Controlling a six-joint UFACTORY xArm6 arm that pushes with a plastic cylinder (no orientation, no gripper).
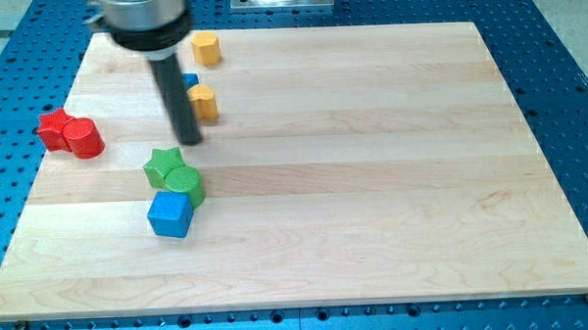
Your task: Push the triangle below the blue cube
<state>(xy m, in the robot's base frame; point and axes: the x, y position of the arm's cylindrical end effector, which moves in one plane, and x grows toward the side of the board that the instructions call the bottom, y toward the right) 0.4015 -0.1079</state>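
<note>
1. The tip [191, 142] sits just above the green star [163, 165]; there are no jaws, and it holds nothing.
2. The blue triangle [190, 82] peeks out behind the rod, beside the yellow block [206, 103].
3. The blue cube [170, 213] waits well below, touching the green cylinder [185, 183].

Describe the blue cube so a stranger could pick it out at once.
Start at the wooden board and go to its left half, where a green star and a green cylinder huddle just below my tip. The blue cube touches that pair from below. It is the cluster's only blue, square-faced block.
</note>
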